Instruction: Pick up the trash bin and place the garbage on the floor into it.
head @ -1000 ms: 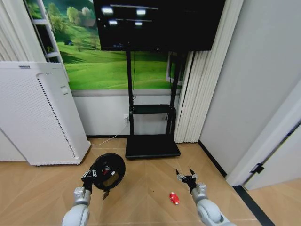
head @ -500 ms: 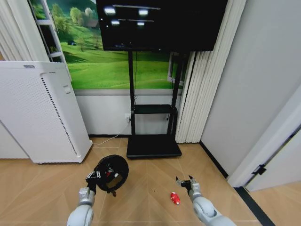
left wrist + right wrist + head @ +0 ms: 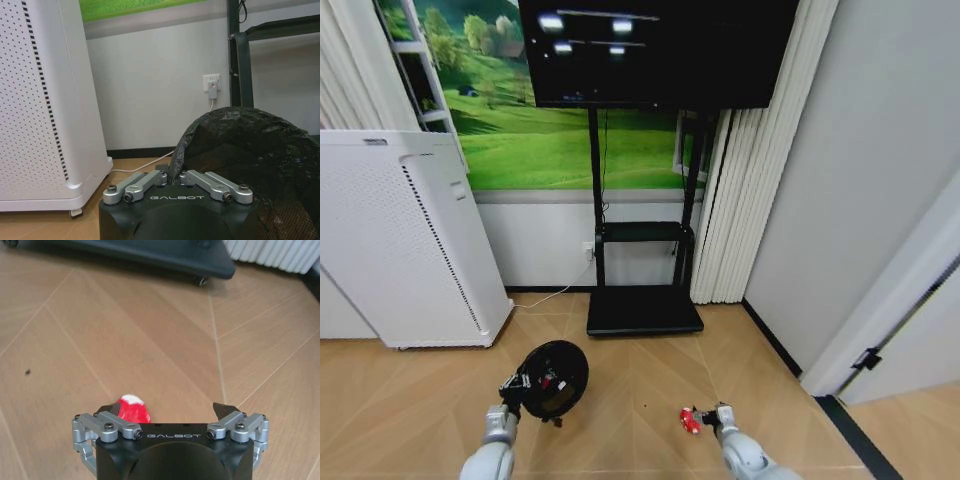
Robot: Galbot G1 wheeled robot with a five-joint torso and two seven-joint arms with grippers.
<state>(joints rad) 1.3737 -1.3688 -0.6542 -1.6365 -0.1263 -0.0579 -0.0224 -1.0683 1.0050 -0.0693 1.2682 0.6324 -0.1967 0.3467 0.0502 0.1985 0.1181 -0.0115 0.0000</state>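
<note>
The left gripper (image 3: 513,386) is clamped on the rim of the bin (image 3: 554,378), which it holds tipped so that the mouth faces the head camera, at about 7 o'clock in the head view. A red-and-white bit shows inside the bin there. In the left wrist view the left gripper's (image 3: 172,176) fingers (image 3: 143,181) close together on the rim of the bin (image 3: 250,145), whose black mesh wall curves away beyond them. Behind it stand a white perforated appliance (image 3: 45,100) and a wall socket (image 3: 212,85) with a white cable running down to the floor. The right gripper (image 3: 705,416) is low over the floor (image 3: 640,400) at about 5 o'clock in the head view, its fingers spread apart, with the wad (image 3: 689,421) at its inner fingertip, toward the bin. In the right wrist view the right gripper (image 3: 167,410) stands open with nothing between its fingers, and the red-and-white wad (image 3: 131,409) lies on the wooden floor (image 3: 125,330) just by one fingertip (image 3: 109,410); whether they touch cannot be told. At 12 o'clock in the head view a screen (image 3: 655,50) stands on a black stand (image 3: 643,300), its base resting on the floor beyond the bin and the wad.
</note>
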